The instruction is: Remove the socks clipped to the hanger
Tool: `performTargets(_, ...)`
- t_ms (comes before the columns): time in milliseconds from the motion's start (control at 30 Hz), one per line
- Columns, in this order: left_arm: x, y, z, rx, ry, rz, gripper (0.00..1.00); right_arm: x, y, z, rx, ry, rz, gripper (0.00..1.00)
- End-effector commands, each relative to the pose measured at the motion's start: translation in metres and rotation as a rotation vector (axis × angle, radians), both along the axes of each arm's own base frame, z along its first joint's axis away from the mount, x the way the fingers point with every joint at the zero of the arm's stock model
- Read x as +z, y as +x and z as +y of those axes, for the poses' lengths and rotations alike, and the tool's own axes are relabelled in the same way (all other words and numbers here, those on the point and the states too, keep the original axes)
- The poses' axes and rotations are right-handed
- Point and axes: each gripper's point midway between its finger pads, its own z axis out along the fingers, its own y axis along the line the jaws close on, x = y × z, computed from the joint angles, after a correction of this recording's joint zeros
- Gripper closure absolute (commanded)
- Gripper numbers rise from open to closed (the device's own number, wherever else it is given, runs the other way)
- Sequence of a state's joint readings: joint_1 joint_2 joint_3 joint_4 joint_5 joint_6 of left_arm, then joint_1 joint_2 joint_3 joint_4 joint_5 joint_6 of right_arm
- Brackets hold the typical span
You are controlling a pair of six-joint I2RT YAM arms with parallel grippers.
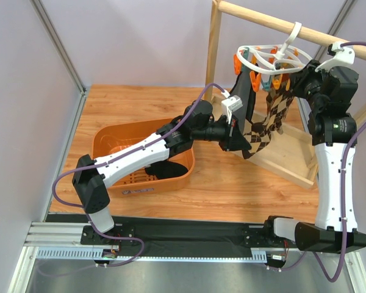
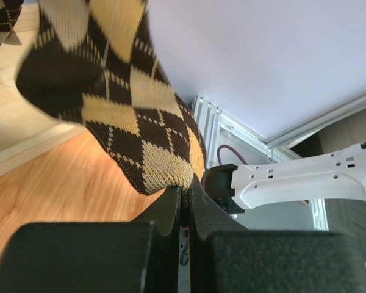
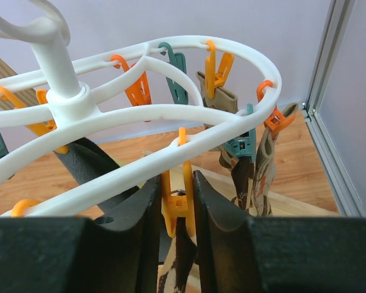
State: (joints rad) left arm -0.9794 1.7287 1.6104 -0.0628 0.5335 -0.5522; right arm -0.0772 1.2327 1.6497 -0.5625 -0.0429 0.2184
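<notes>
- The hanger (image 3: 171, 113) hangs by its hook from a wooden rail (image 1: 256, 15) at the far right of the bench (image 1: 219, 183), and socks dangle from its clips.
- The left gripper (image 2: 184, 192) is fully closed, pinching the low end of an argyle sock (image 2: 110, 104) that hangs under the hanger.
- The jaws of the right gripper (image 3: 175, 183) stand narrow on either side of an orange clip (image 3: 177, 213) beneath the ring and seem to press it.
- If the left arm pulls before that clip lets go, the hanger could tilt, swing or lift off the rail, and the fabric could stretch.
- The squeeze could slip off the small clip. It is also unclear whether this clip is the one holding the argyle sock.
- Other clips holding tan socks (image 3: 256, 177) crowd in just beyond the right gripper.
- An orange basket (image 1: 110, 137) sits on the left of the bench, under the reaching left arm, with a dark sock (image 1: 171, 168) inside.
</notes>
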Motion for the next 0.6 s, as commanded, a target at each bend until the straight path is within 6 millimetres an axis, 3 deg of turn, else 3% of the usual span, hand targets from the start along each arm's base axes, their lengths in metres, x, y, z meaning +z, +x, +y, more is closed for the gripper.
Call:
performTargets(0,0.035,-0.009,0.006,-0.019,-0.082,-0.044,1.00,0.018,0.001,-0.002,-0.009,-0.007,-0.070,0.79)
performTargets(67,0.034,-0.009,0.007,-0.014,-0.078,-0.044,1.00,0.018,0.000,-0.001,-0.006,-0.006,-0.069,0.87)
performTargets(167,0.031,-0.007,0.007,-0.006,-0.068,-0.043,1.00,0.016,0.000,0.000,-0.001,-0.004,-0.061,0.90)
performTargets(400,0.037,-0.002,0.018,0.050,-0.027,-0.079,1.00,0.016,-0.004,0.000,-0.003,0.004,-0.055,0.89)
performTargets(433,0.031,0.003,0.026,0.096,0.029,-0.074,1.00,0.015,-0.005,0.001,-0.001,0.011,-0.052,0.87)
performTargets(467,0.040,0.008,0.032,0.121,0.040,-0.114,1.00,0.015,-0.006,0.001,-0.001,0.015,-0.051,0.85)
performTargets(500,0.036,0.008,0.045,0.151,0.095,-0.109,1.00,0.013,-0.007,0.002,0.000,0.024,-0.041,0.83)
performTargets(567,0.046,0.024,0.064,0.243,0.128,-0.145,1.00,0.003,-0.009,0.002,-0.007,0.048,-0.019,0.67)
